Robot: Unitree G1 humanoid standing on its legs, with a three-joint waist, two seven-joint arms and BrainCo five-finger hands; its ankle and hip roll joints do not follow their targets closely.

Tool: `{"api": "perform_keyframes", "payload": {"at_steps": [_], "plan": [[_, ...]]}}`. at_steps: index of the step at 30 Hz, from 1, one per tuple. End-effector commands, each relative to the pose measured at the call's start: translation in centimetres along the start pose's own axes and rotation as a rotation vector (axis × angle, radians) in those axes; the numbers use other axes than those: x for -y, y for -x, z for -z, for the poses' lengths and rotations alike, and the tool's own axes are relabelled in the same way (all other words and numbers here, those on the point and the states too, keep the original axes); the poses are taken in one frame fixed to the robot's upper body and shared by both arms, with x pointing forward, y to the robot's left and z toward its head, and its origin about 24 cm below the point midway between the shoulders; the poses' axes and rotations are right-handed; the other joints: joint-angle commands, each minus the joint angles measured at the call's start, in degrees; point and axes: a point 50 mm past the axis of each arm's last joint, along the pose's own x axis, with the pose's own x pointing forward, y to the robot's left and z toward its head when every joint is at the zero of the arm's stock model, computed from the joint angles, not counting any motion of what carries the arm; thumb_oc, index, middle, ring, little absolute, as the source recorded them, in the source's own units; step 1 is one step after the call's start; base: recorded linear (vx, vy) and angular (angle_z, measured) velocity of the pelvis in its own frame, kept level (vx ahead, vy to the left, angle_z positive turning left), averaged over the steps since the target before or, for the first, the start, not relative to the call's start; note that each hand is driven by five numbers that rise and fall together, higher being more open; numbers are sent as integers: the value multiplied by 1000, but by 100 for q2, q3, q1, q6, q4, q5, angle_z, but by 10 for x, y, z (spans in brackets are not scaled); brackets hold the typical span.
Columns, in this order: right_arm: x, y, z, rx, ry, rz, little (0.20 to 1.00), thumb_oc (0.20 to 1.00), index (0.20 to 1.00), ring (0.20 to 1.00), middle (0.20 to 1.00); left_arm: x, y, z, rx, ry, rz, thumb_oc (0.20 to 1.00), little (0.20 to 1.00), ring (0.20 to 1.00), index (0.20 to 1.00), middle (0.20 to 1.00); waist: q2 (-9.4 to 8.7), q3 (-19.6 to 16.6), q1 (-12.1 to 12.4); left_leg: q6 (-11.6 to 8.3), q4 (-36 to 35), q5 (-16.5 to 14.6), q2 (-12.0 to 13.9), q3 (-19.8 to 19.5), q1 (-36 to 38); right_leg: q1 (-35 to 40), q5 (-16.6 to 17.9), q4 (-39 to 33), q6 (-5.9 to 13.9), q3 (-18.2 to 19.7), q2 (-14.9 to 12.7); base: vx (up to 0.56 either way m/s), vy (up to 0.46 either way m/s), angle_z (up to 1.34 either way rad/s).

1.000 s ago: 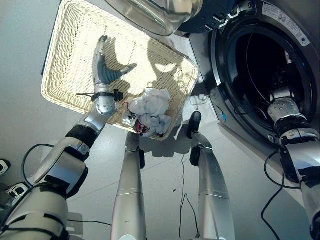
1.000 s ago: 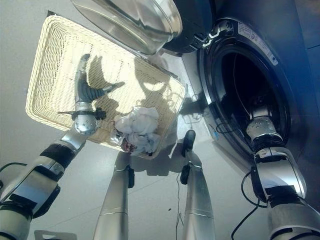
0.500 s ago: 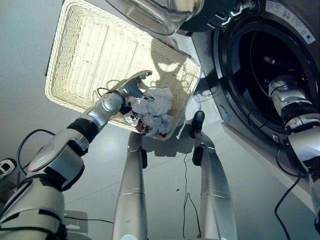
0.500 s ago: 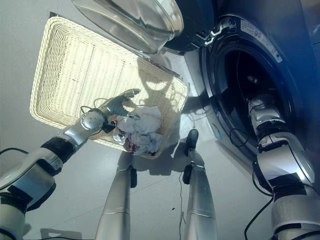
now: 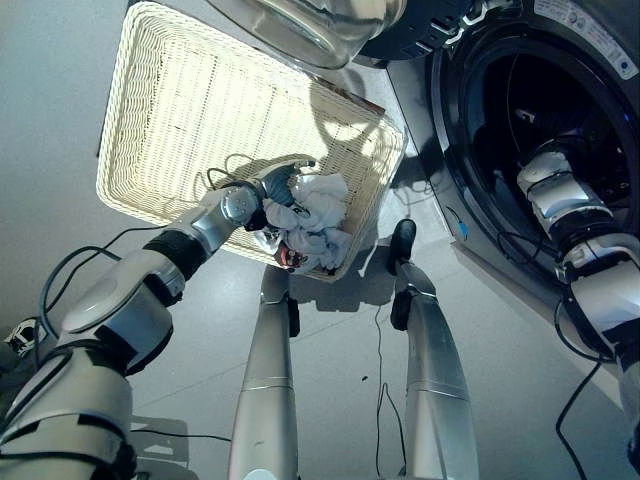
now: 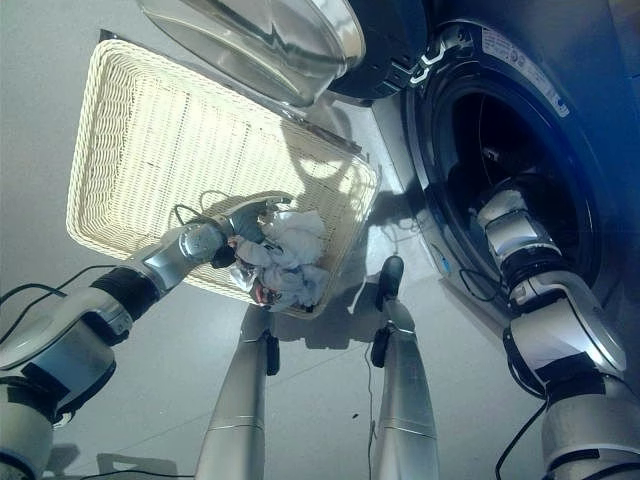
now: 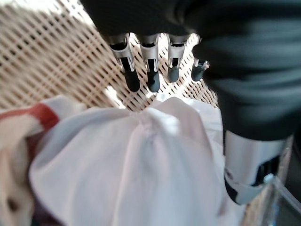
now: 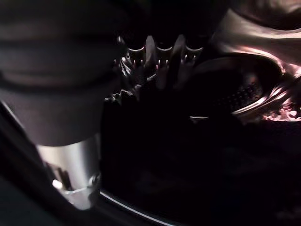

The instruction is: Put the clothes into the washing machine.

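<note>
A pile of white clothes (image 5: pixel 312 222), with a bit of red, lies in the near right corner of a pale wicker basket (image 5: pixel 180 100) on the floor. My left hand (image 5: pixel 268 187) reaches into the basket and lies on the pile's left side. In the left wrist view its straight fingers (image 7: pixel 150 70) hover over a white cloth (image 7: pixel 141 160), tips near the wicker wall, thumb apart; the hand is open. My right arm goes into the washing machine's dark drum (image 5: pixel 520 90). There the right hand (image 8: pixel 157 54) shows dimly, with something dark and wrinkled in front of it.
The washing machine's round glass door (image 5: pixel 320 25) hangs open above the basket's far right edge. Grey floor surrounds the basket on the left and near sides.
My left hand has swung from the middle of the basket over to the clothes pile and now lies on the white cloth. My right forearm has shifted a little within the drum opening.
</note>
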Motion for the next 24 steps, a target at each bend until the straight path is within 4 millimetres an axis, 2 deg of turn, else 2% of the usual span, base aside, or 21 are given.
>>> {"api": "perform_keyframes", "payload": {"at_steps": [1,4,5,6,8,9,16,20,21,24], "plan": [[21,-13,-9,83,-21,90,1000,1000,1000,1000,1000,24,5,14,-41,-66,-79,1000,1000,1000,1000,1000,163,-65,-128,360,522,-534,-71,222,-142,383,701,-998,161,-268,230,0,0,0],[15,-5,-14,114,-103,61,1000,1000,1000,1000,1000,3,11,9,43,-58,-439,1000,1000,1000,1000,1000,100,-65,-128,365,497,-531,-69,200,-140,386,692,-1003,151,-278,251,0,0,0],[14,-3,-14,118,-114,59,1000,1000,1000,1000,1000,0,12,9,43,-45,-485,1000,1000,1000,1000,1000,88,-65,-128,363,487,-527,-66,196,-140,384,689,-1003,150,-278,254,0,0,0],[10,7,-13,136,-188,56,1000,1000,1000,1000,1000,-14,21,10,64,44,-710,1000,1000,1000,1000,1000,32,-65,-133,356,464,-520,-63,184,-130,391,665,-989,151,-287,268,0,0,0],[2,30,-7,155,-289,41,1000,1000,1000,1000,1000,-22,36,20,63,159,-929,1000,1000,1000,1000,1000,-72,-65,-164,343,471,-532,-70,162,-111,408,642,-966,148,-303,279,-16,-45,0],[2,32,-7,159,-299,36,1000,1000,1000,1000,1000,-23,38,20,69,176,-963,1000,1000,1000,1000,1000,-82,-65,-167,341,475,-534,-73,157,-110,409,641,-963,145,-305,281,-13,-45,1],[-11,87,-16,253,-449,-84,1000,1000,1000,1000,1000,-11,54,10,101,368,-1237,1000,1000,1000,1000,1000,-237,-65,-200,379,437,-556,-115,90,-57,428,581,-862,126,-298,326,-14,-37,3],[-14,112,-25,360,-483,-141,1000,1000,1000,1000,1000,-14,59,8,89,448,-1327,1000,1000,1000,1000,1000,-240,-65,-251,384,461,-549,-118,102,-61,399,554,-787,117,-249,352,0,0,0],[-14,112,-25,360,-483,-141,1000,1000,1000,1000,1000,-14,59,8,89,448,-1327,1000,1000,1000,1000,1000,-240,-65,-251,384,461,-549,-118,102,-61,399,554,-787,117,-249,352,0,0,0],[-18,132,-36,482,-495,-214,1000,1000,1000,1000,1000,-18,60,11,54,498,-1356,1000,1000,1000,1000,1000,-213,-65,-283,379,478,-528,-115,132,-47,398,533,-751,116,-207,362,-3,11,-1]]}}
